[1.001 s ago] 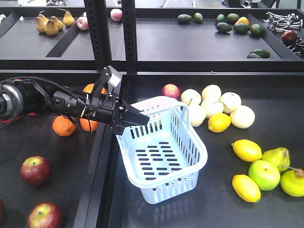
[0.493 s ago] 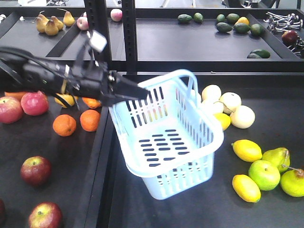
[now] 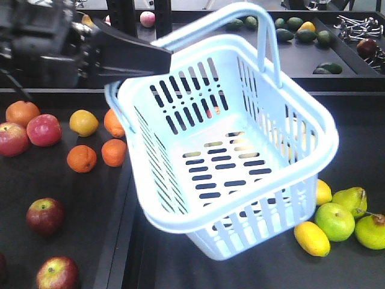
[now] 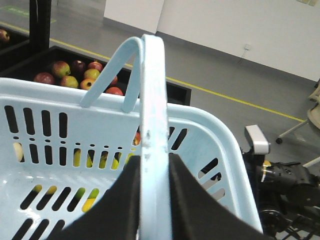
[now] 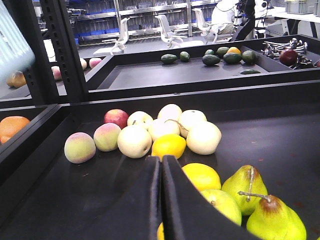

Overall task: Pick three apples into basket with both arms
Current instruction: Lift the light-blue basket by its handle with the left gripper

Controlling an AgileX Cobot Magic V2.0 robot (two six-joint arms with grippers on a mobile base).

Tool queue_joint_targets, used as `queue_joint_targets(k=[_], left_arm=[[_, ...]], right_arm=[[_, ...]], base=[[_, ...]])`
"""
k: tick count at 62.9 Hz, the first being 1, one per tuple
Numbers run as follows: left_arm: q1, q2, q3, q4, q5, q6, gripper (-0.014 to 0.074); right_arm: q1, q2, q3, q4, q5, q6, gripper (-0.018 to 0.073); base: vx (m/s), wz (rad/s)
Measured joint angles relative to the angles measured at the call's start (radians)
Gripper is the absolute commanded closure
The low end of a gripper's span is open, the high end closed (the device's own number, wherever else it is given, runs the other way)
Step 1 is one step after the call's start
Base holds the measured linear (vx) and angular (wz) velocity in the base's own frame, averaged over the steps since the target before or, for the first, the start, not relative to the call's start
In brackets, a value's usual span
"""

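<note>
The light-blue basket hangs tilted in the air, close to the front camera, and nothing lies in it. My left gripper is shut on one of its hoop handles, the black fingers pressing each side of it. Two dark-red apples lie on the lower left tray, and a third shows only as a sliver at the left edge. My right gripper is shut on nothing, low over the right tray; the front view does not show it.
Pink-red apples and oranges lie left of the basket. Lemons and green pears lie at the lower right. Pale round fruit and peaches sit ahead of the right gripper. Black rack posts stand behind.
The left arm has raised the basket off the tray, up and toward the front camera, and it is tilting more. The fruit on the trays has not moved.
</note>
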Motion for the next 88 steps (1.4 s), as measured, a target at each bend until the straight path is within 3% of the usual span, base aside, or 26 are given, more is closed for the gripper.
queue_joint_targets(k=[13,26,41,88], left_arm=[[0.0,-0.126,0.046,0.0,-0.025,-0.04,0.0605],[0.0,-0.248,0.238,0.0,-0.022,-0.041,0.0605],[0.0,-0.366,0.396,0.0,0.104,-0.034,0.0605],[0.0,-0.4,0.419,0.0,0.141,-0.029,0.0604]], right_arm=[[0.0,0.0,0.0,0.0,0.0,0.0,0.0566],[0.0,0.0,0.0,0.0,0.0,0.0,0.0566],[0.0,0.0,0.0,0.0,0.0,0.0,0.0566],[0.0,0.0,0.0,0.0,0.0,0.0,0.0566]], base=[[0.0,0.0],[0.0,0.0],[0.0,0.0],[0.0,0.0]])
